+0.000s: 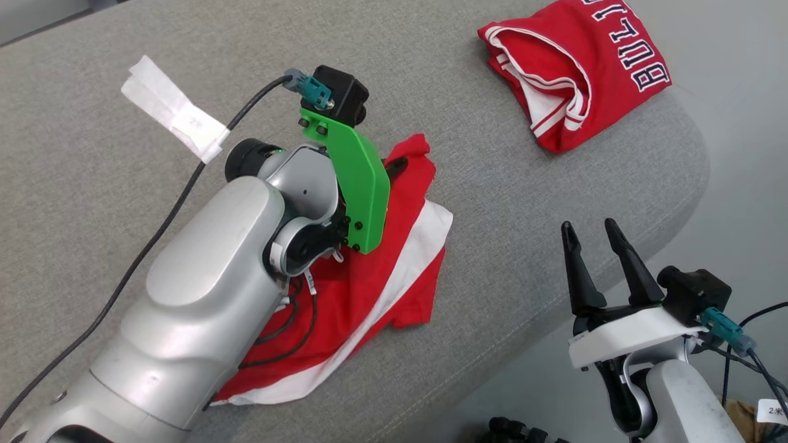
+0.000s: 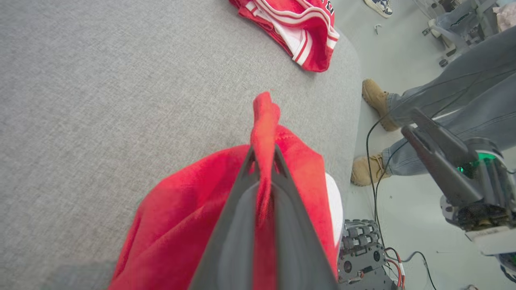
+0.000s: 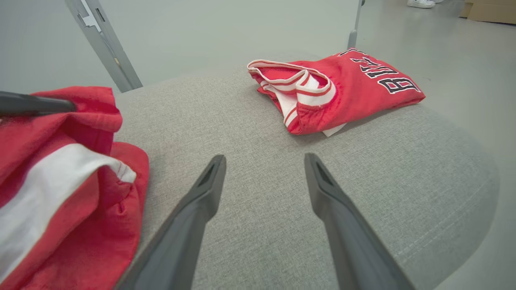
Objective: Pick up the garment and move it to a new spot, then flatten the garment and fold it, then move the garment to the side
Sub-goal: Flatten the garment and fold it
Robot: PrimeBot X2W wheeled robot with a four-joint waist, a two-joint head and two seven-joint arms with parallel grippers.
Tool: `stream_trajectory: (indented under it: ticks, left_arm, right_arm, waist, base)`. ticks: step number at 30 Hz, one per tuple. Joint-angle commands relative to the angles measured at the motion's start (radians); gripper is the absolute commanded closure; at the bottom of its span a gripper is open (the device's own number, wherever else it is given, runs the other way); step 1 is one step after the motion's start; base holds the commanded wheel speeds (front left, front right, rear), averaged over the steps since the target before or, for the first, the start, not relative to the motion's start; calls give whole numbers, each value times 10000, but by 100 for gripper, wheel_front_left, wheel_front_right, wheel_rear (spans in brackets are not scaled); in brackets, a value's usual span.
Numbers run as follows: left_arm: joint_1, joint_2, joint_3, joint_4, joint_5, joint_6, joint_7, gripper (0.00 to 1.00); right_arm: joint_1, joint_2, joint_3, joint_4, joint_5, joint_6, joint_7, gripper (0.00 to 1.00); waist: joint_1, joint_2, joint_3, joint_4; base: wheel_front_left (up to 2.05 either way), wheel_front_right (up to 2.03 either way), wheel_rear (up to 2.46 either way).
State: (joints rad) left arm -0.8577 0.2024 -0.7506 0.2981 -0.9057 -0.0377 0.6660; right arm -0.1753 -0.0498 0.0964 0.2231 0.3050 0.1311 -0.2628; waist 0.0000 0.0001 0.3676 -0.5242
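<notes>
Garment (image 1: 345, 295), red with a white stripe, lies crumpled on the grey cushion (image 1: 492, 154), one raised fold pinched by the left gripper (image 2: 264, 155), a folded red jersey (image 1: 578, 67) well apart at the corner, the right gripper (image 1: 588, 226) spread wide near the edge.

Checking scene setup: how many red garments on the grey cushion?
2. A crumpled red-and-white cloth garment near the front edge, pinched in the left gripper; a folded red lettered jersey at the far right corner.
</notes>
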Motion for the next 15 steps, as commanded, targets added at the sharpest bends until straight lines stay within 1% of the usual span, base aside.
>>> stream_trajectory:
  ticks: [1,2,3,4,5,6,8,9,10,11,12,13,14,15]
  left_arm:
    - [-370,-150,-87,553,282,-207,-348,100]
    - [-555,-201,-149,865,489,-310,-613,100]
    - [-709,-276,-200,1189,670,-409,-901,96]
    - [-824,-398,-206,1469,760,-489,-1247,75]
    - [-934,-534,-214,1716,857,-563,-1647,57]
    - [-1004,-652,-243,1966,891,-634,-1948,53]
    - [-1196,-782,-396,2452,1124,-752,-2539,55]
    - [-1354,-744,-490,2680,1381,-764,-2824,51]
    - [-1419,-666,-706,2943,1605,-787,-2963,53]
    - [-1458,-549,-961,3484,1869,-825,-3069,57]
    - [-1590,-438,-1055,3691,2098,-781,-3165,54]
    - [-1754,-346,-1078,3852,2263,-650,-3351,43]
    - [-1754,-346,-1078,3852,2263,-650,-3351,43]
    - [-1822,-292,-1058,4064,2396,-485,-3522,24]
  right_arm:
    - [-11,-21,-113,-20,98,-7,-25,0]
    - [63,-16,-192,-45,136,-7,-25,0]
    - [140,-14,-252,-65,142,-6,-25,0]
    - [210,-14,-308,-88,197,-6,-25,0]
    - [268,-16,-353,-101,234,-7,-25,0]
    - [297,-17,-390,-106,266,-6,-25,0]
    - [318,-17,-434,-126,308,-6,-25,0]
    - [317,-16,-437,-120,323,-6,-25,0]
    - [288,-14,-416,-102,361,-6,-25,0]
    - [186,-17,-352,-68,381,-7,-25,0]
    - [133,-19,-313,-50,373,-6,-25,0]
    - [86,-17,-276,-27,339,-6,-25,0]
    - [86,-17,-276,-27,339,-6,-25,0]
    - [42,-16,-224,13,298,-6,-25,0]
  waist:
    - [0,-1,405,-328]
    - [0,-1,452,-338]
    - [0,-1,495,-347]
    - [0,-1,532,-355]
    - [0,-1,555,-361]
    - [0,-1,571,-366]
    - [0,-1,586,-366]
    - [0,-1,589,-364]
    - [0,-1,576,-362]
    - [0,-1,522,-350]
    - [0,-1,480,-344]
    - [0,-1,443,-335]
    - [0,-1,443,-335]
    - [0,-1,404,-327]
  base:
    - [0,0,0]
    - [0,0,0]
    - [0,0,0]
    - [0,0,0]
    - [0,0,0]
    - [0,0,0]
    - [0,0,0]
    - [0,0,0]
    - [0,0,0]
    - [0,0,0]
    - [0,0,0]
    - [0,0,0]
    - [0,0,0]
    - [0,0,0]
